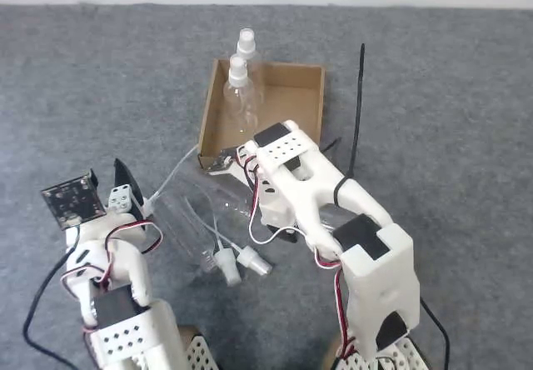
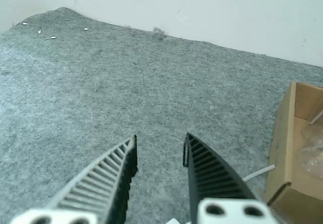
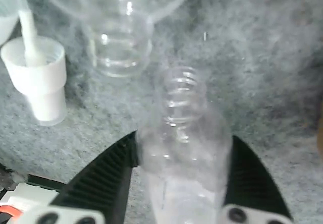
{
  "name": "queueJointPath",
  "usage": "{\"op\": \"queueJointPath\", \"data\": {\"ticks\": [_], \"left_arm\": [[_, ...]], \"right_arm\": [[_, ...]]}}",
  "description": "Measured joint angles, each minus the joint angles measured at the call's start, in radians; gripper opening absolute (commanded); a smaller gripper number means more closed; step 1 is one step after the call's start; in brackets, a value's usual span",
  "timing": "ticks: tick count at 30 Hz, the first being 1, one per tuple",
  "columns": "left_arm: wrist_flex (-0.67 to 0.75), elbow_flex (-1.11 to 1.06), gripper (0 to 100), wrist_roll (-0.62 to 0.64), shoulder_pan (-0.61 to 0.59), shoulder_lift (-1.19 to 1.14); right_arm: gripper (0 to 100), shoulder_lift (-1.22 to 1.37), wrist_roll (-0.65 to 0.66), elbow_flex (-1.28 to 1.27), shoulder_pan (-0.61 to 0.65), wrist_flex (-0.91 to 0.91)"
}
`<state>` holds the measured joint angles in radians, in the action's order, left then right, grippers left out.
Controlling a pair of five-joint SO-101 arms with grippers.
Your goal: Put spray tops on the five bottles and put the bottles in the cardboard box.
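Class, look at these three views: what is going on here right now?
The right gripper is closing on an uncapped clear bottle lying on the grey carpet, beside another open bottle. Two loose spray tops lie nearby. The left gripper is open over bare carpet, holding nothing. Two capped bottles are already in the cardboard box.

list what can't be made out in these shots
- High view: the right arm covers part of the loose bottles, so their count is unclear.
- Left wrist view: the box is cut by the frame edge; its contents are blurred.
- Right wrist view: the bottle in the right gripper runs off the edge, base unseen.
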<state>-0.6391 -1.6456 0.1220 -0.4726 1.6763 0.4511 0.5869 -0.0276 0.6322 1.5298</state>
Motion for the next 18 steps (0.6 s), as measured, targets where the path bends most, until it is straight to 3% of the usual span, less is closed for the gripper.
{"op": "queueJointPath", "data": {"ticks": [7,18], "left_arm": [[0.0,0.0,14,0.0,0.0,0.0],[0.0,0.0,14,0.0,0.0,0.0]], "right_arm": [[7.7,-0.08,-0.017,0.0,0.0,0.0],[5.3,-0.31,-0.233,0.0,0.046,0.051]]}}
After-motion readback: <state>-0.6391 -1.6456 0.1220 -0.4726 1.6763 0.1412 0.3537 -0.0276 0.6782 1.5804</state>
